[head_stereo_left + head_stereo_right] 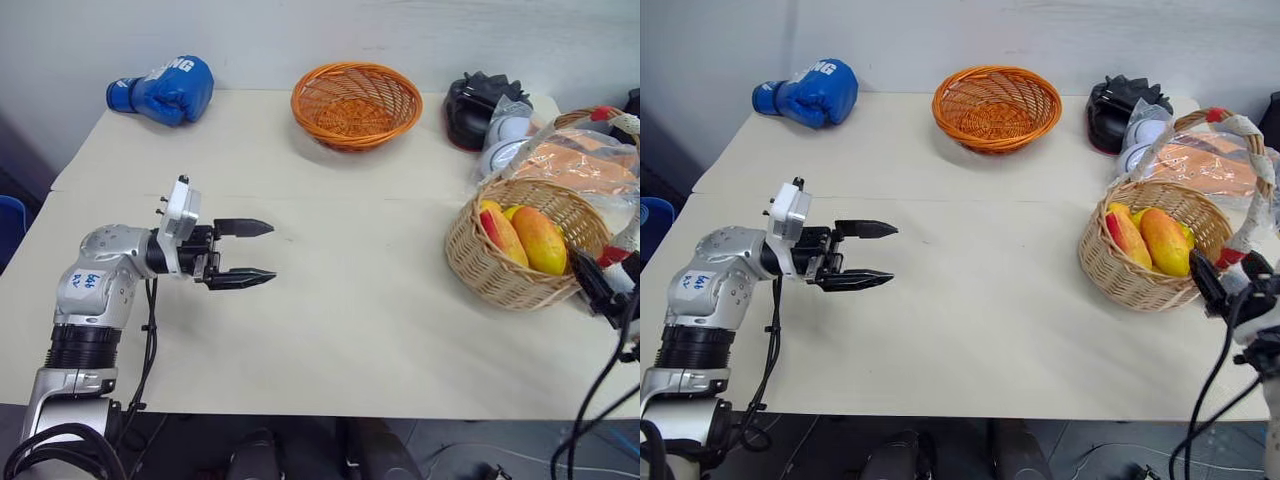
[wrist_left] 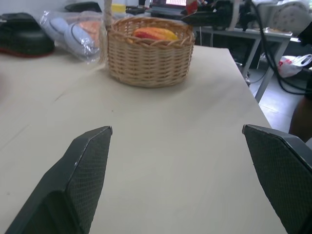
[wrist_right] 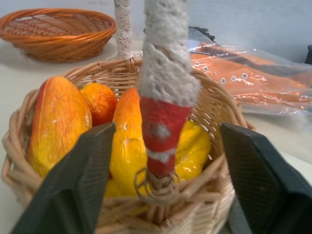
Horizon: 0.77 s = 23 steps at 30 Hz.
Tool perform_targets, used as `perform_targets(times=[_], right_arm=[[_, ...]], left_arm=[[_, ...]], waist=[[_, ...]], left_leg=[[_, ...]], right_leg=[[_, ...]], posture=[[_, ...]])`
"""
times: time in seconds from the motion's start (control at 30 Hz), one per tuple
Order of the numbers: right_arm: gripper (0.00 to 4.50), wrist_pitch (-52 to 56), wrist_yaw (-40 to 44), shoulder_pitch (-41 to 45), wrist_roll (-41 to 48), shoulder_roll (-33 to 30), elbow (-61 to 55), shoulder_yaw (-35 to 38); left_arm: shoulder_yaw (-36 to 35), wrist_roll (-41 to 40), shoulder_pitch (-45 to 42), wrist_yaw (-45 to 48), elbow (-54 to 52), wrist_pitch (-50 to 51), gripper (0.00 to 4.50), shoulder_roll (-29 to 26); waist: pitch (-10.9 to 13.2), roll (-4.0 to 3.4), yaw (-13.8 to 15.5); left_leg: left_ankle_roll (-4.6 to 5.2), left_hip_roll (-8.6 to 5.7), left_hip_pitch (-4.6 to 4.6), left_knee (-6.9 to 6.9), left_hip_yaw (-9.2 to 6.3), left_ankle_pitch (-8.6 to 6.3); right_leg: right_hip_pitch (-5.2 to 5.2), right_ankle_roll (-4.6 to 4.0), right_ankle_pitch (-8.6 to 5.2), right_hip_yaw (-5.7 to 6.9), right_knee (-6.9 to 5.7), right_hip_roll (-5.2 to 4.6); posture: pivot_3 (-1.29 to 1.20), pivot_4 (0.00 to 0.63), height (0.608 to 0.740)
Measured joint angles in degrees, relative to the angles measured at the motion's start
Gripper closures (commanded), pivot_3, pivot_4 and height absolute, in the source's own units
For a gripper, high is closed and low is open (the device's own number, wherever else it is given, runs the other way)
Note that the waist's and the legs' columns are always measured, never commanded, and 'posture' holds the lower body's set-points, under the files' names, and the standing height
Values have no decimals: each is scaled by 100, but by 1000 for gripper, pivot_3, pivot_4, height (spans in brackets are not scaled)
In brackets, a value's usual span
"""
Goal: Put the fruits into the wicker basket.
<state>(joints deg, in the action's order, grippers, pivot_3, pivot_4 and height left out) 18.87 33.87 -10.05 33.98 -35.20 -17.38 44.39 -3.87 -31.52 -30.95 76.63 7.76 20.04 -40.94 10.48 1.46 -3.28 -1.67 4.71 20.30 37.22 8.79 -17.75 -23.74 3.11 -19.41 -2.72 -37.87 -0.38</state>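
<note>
fruits (image 3: 127, 134) all in the basket (image 1: 497, 272) at right; right gripper (image 3: 165, 146) wide just beside its near rim, left gripper (image 1: 245, 254) wide, empty. job looks done; next, retreat without snagging the handle.

Beige table (image 1: 330, 290), blue boxing glove (image 1: 165, 90) at its far left corner, orange woven bowl (image 1: 356, 104) at far centre, black glove-like object (image 1: 477, 108) far right, clear plastic bag with orange contents (image 1: 1210, 160) just beside it

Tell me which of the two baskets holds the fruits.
The tan wicker basket with the tall handle, at the table's right, holds the fruits; the orange woven bowl has no handle.
</note>
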Motion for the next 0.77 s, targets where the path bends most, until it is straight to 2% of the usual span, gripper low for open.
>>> perform_targets(times=[0.2, 0.3, 0.4, 0.57, 0.77], right_arm=[[30, -1517, 2029, -1096, -216, -577, 445, 507], [30, -2202, 2996, -1718, -388, -613, 433, 242], [30, -2467, 3407, -1818, -458, -582, 334, -331], [30, -2735, 3453, -1057, -799, -415, 215, -1742], [30, -2882, 3189, 409, -1240, -155, 705, -2953]], left_arm=[[-105, 478, 921, -208, -22, -597, 0, -218], [-342, 519, 1451, -328, -85, -796, 0, -315], [-631, 436, 1891, -464, -476, -814, 0, -305], [-844, 515, 2732, -786, -880, -1079, 0, -202], [-818, 844, 2696, -1180, -982, -1622, 0, -45]], waist=[[2, 6, -12], [3, 12, -10], [1, 18, -29], [2, 18, -86], [1, 21, -14]], left_leg=[[4, 1, -15, -2, 0, -2], [7, 4, -16, -3, -8, -4], [14, 2, -18, -1, -6, -8], [13, 0, -18, -1, -9, -8], [14, -4, -15, 2, -16, -9]], right_leg=[[17, 3, 1, -3, 5, 0], [22, 3, 1, 0, 6, -1], [28, 7, 5, 0, 5, -11], [25, 4, 5, 1, 2, -13], [23, 0, 5, 5, 3, -12]], posture=[[0, 150, 740], [0, 150, 740], [0, 150, 740], [0, 150, 740], [0, 150, 740]])
